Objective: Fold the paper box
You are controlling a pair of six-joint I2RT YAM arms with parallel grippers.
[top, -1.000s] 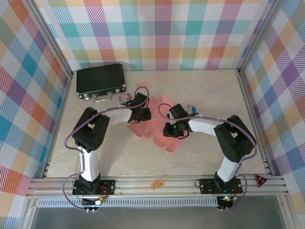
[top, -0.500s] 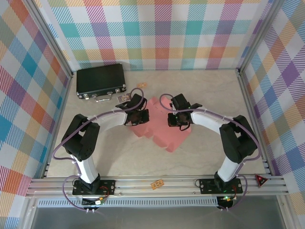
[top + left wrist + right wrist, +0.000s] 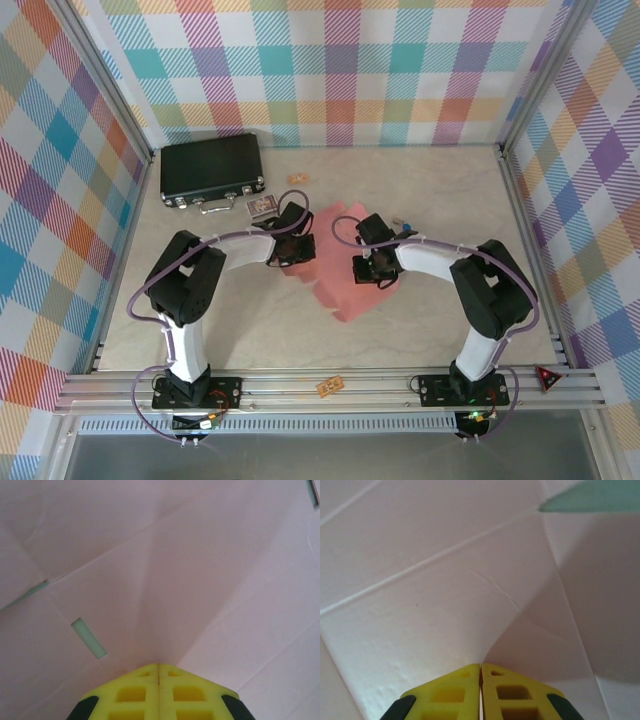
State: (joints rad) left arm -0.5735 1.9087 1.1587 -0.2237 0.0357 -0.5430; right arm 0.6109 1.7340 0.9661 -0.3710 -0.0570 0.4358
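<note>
The paper box (image 3: 335, 262), matte salmon card creased into panels, is pressed at nine o'clock by the left gripper (image 3: 159, 666) and at three o'clock by the right gripper (image 3: 480, 666), their yellow jaws shut or nearly shut, tips down on flat card.

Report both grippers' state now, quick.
Left gripper: closed, pressing on the paper box.
Right gripper: nearly closed, pressing on the paper box too.

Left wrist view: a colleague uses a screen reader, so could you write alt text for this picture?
The left gripper, with yellow fingers, is shut, with its tips on the pink paper box. Creased card spreads away from the fingertips, with a narrow slot cut in it at lower left.
</note>
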